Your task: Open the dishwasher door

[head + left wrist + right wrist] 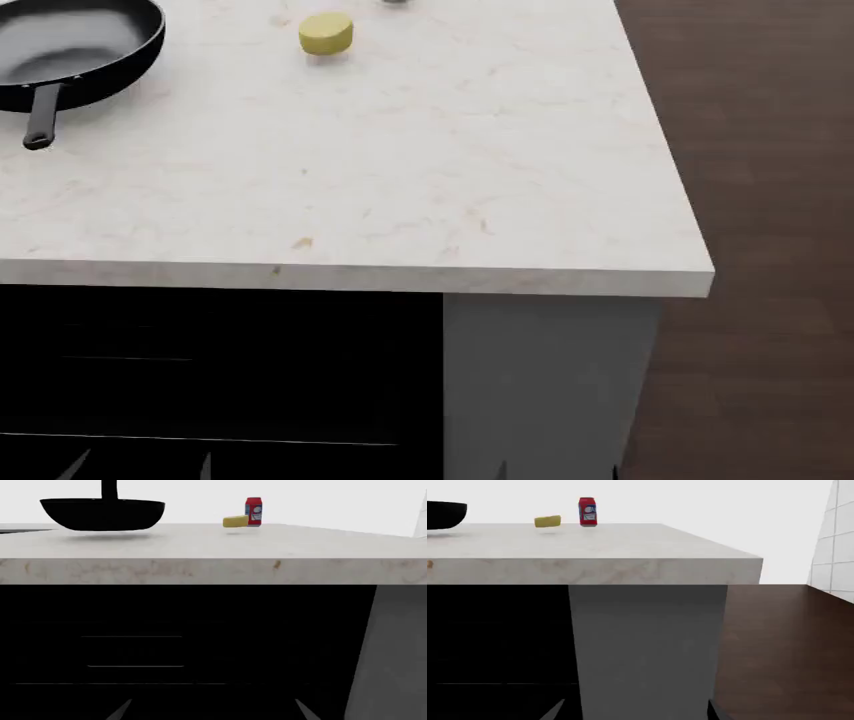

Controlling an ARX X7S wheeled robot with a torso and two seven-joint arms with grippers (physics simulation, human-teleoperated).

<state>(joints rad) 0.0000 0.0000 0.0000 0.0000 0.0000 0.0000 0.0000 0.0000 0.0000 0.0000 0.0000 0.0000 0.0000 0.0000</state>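
Here the shut dishwasher door (187, 645) faces the left arm's wide, empty jaws.

Glossy black dishwasher door (200, 700), apparently shut, upright under the countertop

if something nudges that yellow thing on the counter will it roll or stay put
The short yellow cylinder on the pale marble countertop seems to stand on its flat end, so it would probably slide, not roll. It looks solid and stiff, likely light. Nothing touches it; the red can stands close beside it.
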